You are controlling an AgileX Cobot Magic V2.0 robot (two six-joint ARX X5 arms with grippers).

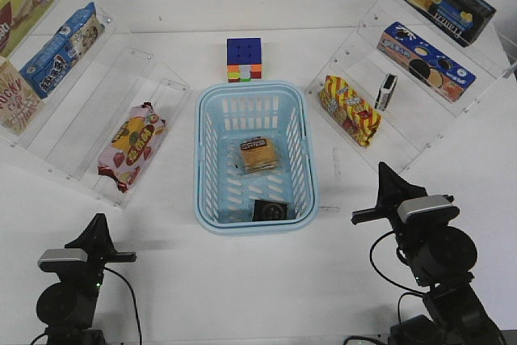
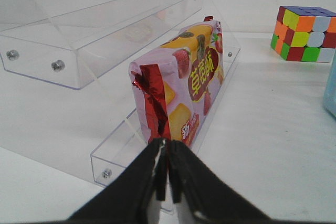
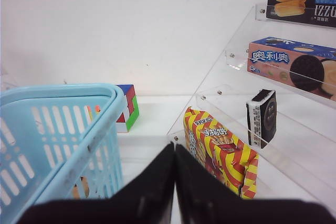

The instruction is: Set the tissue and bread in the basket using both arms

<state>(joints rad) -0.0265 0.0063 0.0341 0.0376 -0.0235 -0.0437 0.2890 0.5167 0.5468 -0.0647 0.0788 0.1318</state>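
the bread (image 1: 259, 156) lies flat on the slotted floor of the basket (image 1: 202, 159), about in the middle, its dark label strip toward the far end. the tissue (image 1: 270, 210) lies in the same basket, close to the near wall and apart from the bread. the basket sits at the centre of the white desk (image 1: 242, 280). just beyond its far rim stands a puzzle cube (image 1: 244, 60).

to the left of the basket a clear shelf rack (image 1: 121, 94) holds a pink snack packet (image 1: 132, 145) on its lowest step, with snack boxes (image 1: 60, 48) higher up. to the right a second clear rack (image 1: 388, 131) holds a red and yellow striped packet (image 1: 350, 110), a small black pack (image 1: 387, 92) standing on edge beside it, and cookie boxes (image 1: 426, 61) above.

the left hand (image 2: 167, 150) sits near the front left of the desk, its fingers pressed together with nothing between them, pointing at the pink packet. the right hand (image 3: 175, 156) sits at the front right, also closed on nothing, to the right of the basket and nearer the front edge than the striped packet.
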